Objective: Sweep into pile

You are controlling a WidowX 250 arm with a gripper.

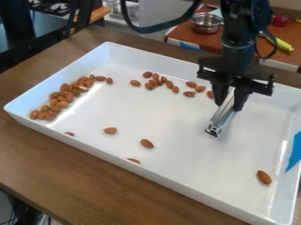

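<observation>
The black gripper (pixel 230 104) hangs over the right half of the white tray (pixel 170 176), shut on a metal tool (pixel 221 117) that slants down and left to the tray floor. A dense band of almonds (pixel 63 97) lies along the tray's left side. A looser group of almonds (pixel 157 81) is toward the back, reaching right to an almond (pixel 210 94) beside the gripper. Separate almonds lie nearer the front: one almond (pixel 110 130), another almond (pixel 147 143) and two partly hidden by the front wall. A single almond (pixel 264 177) sits at the right front.
The tray's raised walls surround the almonds on a brown wooden table (pixel 82 171). Blue tape (pixel 294 151) is at the right wall. Behind stand a steel pot (pixel 206 23) and a yellow-green toy (pixel 282 44) on a reddish-brown surface.
</observation>
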